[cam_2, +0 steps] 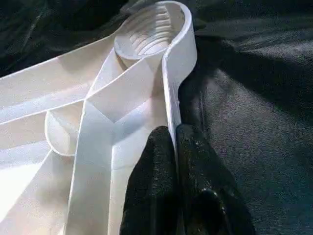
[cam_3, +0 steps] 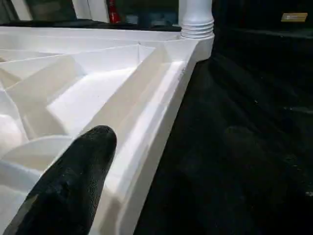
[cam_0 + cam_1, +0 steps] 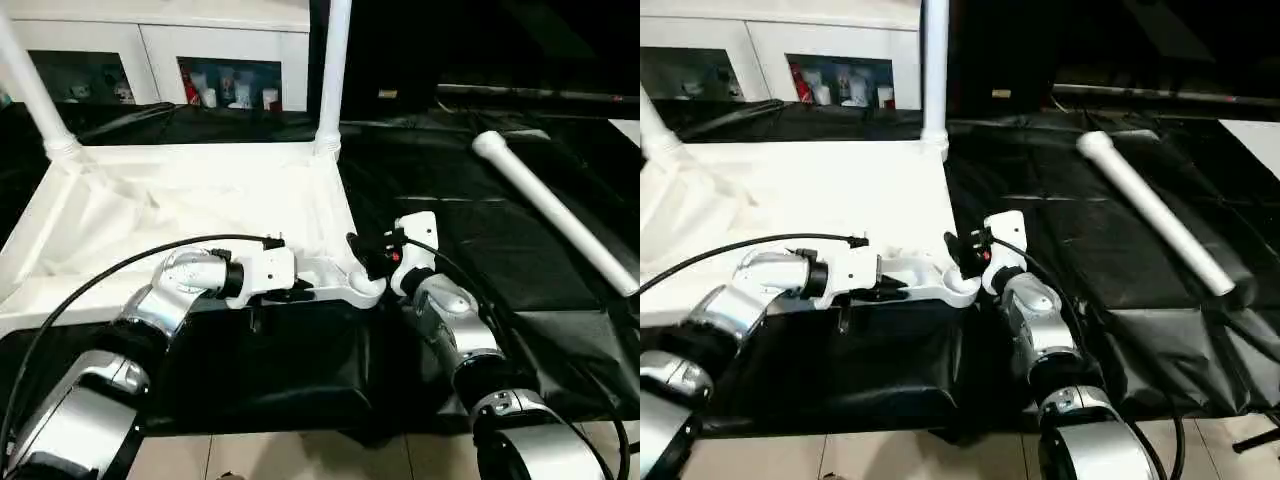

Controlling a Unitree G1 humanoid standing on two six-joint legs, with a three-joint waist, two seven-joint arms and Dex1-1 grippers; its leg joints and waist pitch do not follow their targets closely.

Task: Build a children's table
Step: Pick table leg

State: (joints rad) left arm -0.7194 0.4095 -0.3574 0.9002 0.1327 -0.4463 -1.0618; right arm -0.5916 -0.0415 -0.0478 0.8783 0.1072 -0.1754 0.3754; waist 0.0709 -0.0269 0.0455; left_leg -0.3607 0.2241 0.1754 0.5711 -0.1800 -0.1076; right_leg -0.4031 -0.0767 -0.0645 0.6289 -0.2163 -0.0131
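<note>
Left eye view: the tabletop (image 3: 200,215) lies underside up on a black sheet (image 3: 500,250), with the rest of the scene placed by clock face from it. Two legs stand upright in its far corner sockets, one at 11 o'clock (image 3: 30,90) and one at 1 o'clock (image 3: 333,70). A third leg (image 3: 555,212) lies loose on the sheet at 3 o'clock, well apart from the tabletop. A white cabinet (image 3: 160,40) stands behind at 12 o'clock.

The left gripper (image 1: 173,142) is at the near right corner, about 5 o'clock, its two black fingers pinched tight on the tabletop's thin rim just short of the empty corner socket (image 1: 149,32).

The right gripper (image 3: 372,258) sits just beside that same corner, jaws spread wide and holding nothing; in the right wrist view one finger (image 2: 68,181) hangs over the ribbed underside.
</note>
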